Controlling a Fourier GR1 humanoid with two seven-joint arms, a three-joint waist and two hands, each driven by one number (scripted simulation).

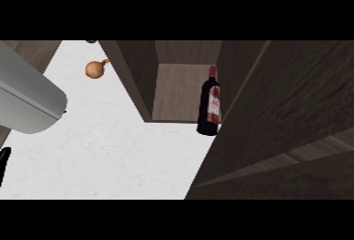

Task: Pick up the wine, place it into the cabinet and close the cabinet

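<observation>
One dark glass wine bottle with a red label (210,105) stands at the front edge of the open brown wooden cabinet (181,91), an onion (95,69) lies on the white counter (117,154), and seemingly a black hand (3,164), grip unreadable, shows at left.

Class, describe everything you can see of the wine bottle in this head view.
The wine bottle is dark glass with a dark red capsule on its slim neck and a red and white label on its body. It stands upright at the right front edge of the open wooden cabinet, beside the cabinet's right wall. No hand touches it.
</observation>
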